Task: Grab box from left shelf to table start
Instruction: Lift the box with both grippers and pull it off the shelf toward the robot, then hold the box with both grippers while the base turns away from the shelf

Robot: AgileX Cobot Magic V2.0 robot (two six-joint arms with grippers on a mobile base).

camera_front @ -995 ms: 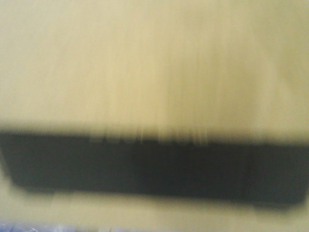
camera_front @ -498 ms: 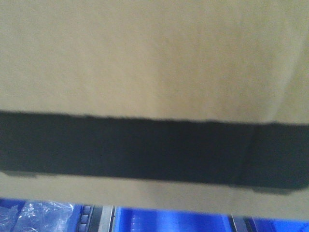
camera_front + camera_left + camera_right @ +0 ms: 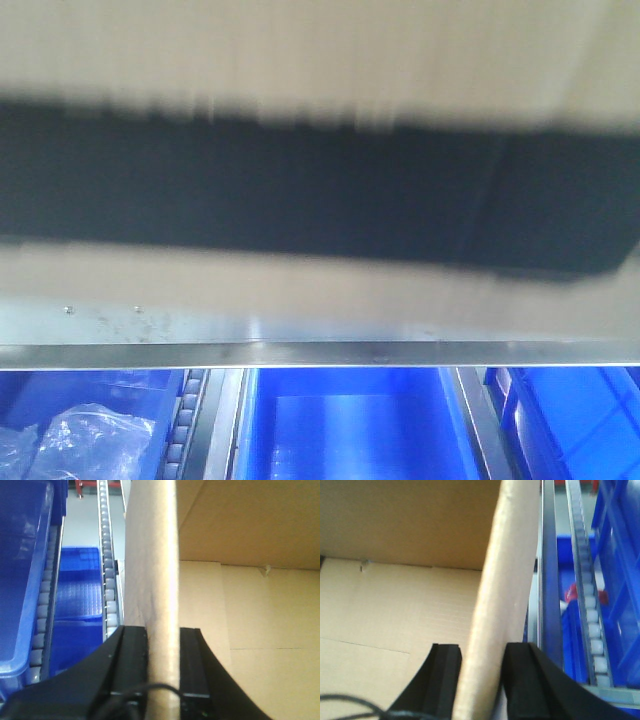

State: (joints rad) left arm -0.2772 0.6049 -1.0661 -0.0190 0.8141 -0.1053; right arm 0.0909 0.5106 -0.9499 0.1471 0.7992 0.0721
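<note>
The box (image 3: 320, 190), brown cardboard with a wide black panel, fills the upper front view, blurred. Below it runs the shelf's silver front rail (image 3: 300, 330) with small screws. In the left wrist view, my left gripper (image 3: 162, 650) is shut on the box's left wall (image 3: 152, 555), one black finger (image 3: 131, 665) outside and the other inside. In the right wrist view, my right gripper (image 3: 482, 672) is shut on the box's right wall (image 3: 507, 565) in the same way. The box's open inside (image 3: 395, 600) is bare cardboard. The table is out of view.
Blue plastic bins (image 3: 350, 430) sit under the rail, the left one holding a clear plastic bag (image 3: 80, 440). Roller tracks (image 3: 107, 580) (image 3: 587, 580) and more blue bins (image 3: 20, 580) (image 3: 620, 555) flank the box closely on both sides.
The box has risen in the front view. The black panel moved from the lower part to the upper part. The shelf rail and blue bins now show beneath it.
</note>
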